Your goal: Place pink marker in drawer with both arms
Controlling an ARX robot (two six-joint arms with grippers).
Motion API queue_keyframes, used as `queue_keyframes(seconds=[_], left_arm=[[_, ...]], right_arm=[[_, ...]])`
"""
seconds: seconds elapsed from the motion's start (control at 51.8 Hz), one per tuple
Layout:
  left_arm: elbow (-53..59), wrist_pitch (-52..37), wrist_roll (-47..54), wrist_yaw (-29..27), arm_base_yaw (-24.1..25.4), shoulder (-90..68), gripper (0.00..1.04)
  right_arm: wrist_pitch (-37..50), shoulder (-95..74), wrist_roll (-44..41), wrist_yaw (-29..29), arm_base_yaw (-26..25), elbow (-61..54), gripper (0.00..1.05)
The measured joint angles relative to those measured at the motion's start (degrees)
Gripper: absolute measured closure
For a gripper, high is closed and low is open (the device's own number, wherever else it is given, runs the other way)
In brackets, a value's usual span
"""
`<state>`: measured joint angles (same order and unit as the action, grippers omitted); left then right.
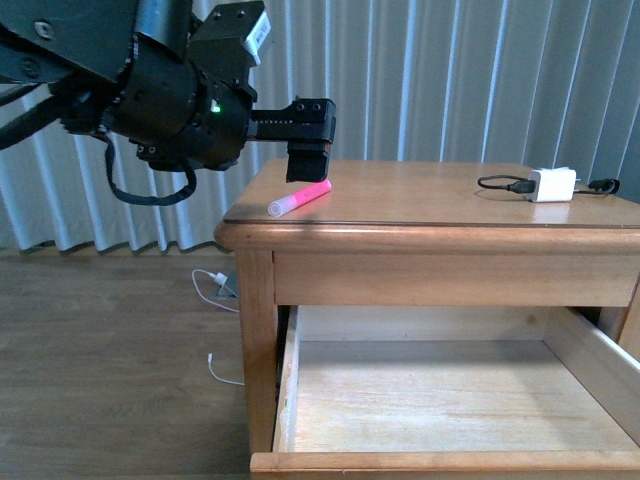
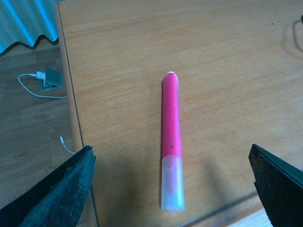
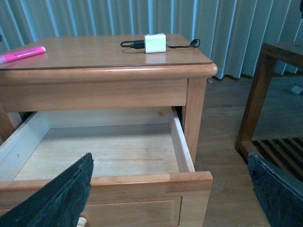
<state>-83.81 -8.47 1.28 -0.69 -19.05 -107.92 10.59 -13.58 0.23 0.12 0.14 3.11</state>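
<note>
The pink marker (image 1: 300, 198) lies on the nightstand top near its left front corner, pale cap toward the front edge. My left gripper (image 1: 309, 163) hovers just above it, open; in the left wrist view the marker (image 2: 171, 137) lies lengthwise midway between the spread fingers (image 2: 61, 189). The drawer (image 1: 290, 400) is pulled wide open below the top, its pale interior bare. My right gripper (image 3: 170, 189) is open, in front of the drawer's front panel (image 3: 142, 208); the marker (image 3: 21, 55) shows far off on the top.
A white charger block (image 1: 552, 184) with a black cable lies on the nightstand's right side. A white cable and plug (image 1: 215, 285) lie on the wooden floor to the left. A dark wooden table (image 3: 274, 94) stands to the nightstand's right. Curtains hang behind.
</note>
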Motion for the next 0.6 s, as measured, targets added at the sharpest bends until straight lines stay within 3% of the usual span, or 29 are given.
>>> queue_keyframes(seconds=[0.289, 0.598], left_arm=[[-12.8, 7.2, 0.2, -1.2, -1.4, -10.0, 0.06], [-17.9, 12.8, 1.7, -2.3, -2.1, -13.7, 0.06]], right_arm=[[0.0, 0.0, 0.0, 0.0, 0.0, 0.0, 0.08], [0.0, 0.0, 0.0, 0.0, 0.0, 0.0, 0.08]])
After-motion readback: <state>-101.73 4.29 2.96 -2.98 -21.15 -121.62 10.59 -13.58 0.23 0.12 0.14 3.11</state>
